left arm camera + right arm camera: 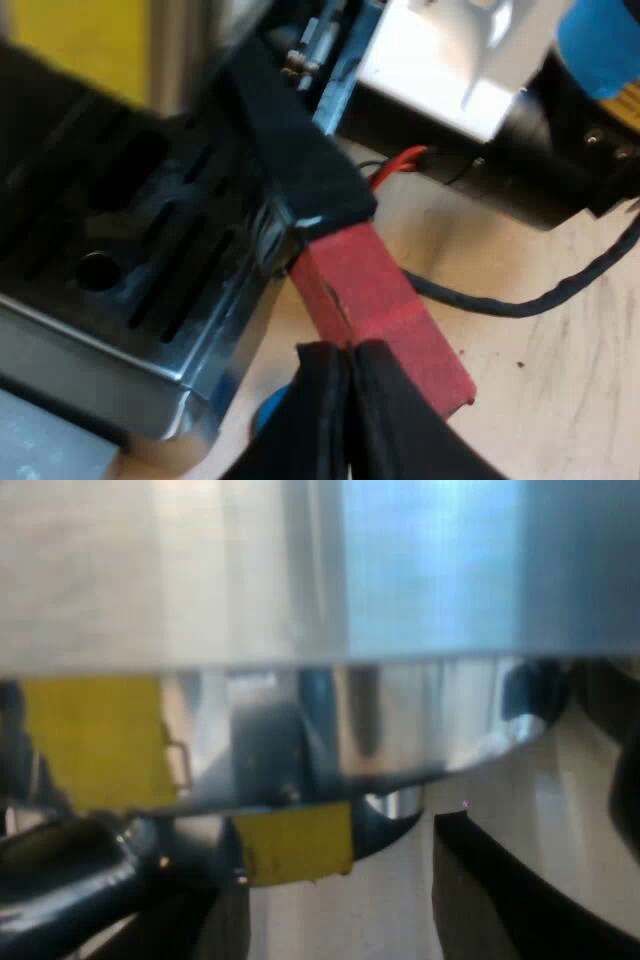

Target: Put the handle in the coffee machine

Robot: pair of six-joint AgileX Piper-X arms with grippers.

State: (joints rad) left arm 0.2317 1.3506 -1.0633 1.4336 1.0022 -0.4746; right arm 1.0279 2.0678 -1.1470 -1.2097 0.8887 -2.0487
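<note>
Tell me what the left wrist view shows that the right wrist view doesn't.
Left wrist: the handle, dark with a red end, beside the slotted drip tray, my left gripper shut at that end. Right wrist: my right gripper open, close against polished metal. Both: the espresso machine and a yellow patch.

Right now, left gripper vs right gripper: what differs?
Fingers: the left gripper has its fingers pressed together, while the right gripper has its fingers apart.
Place: the left gripper is at the handle's red end, while the right gripper is close against the shiny metal of the machine.
Shared: both have black fingers and both are at the machine.
</note>
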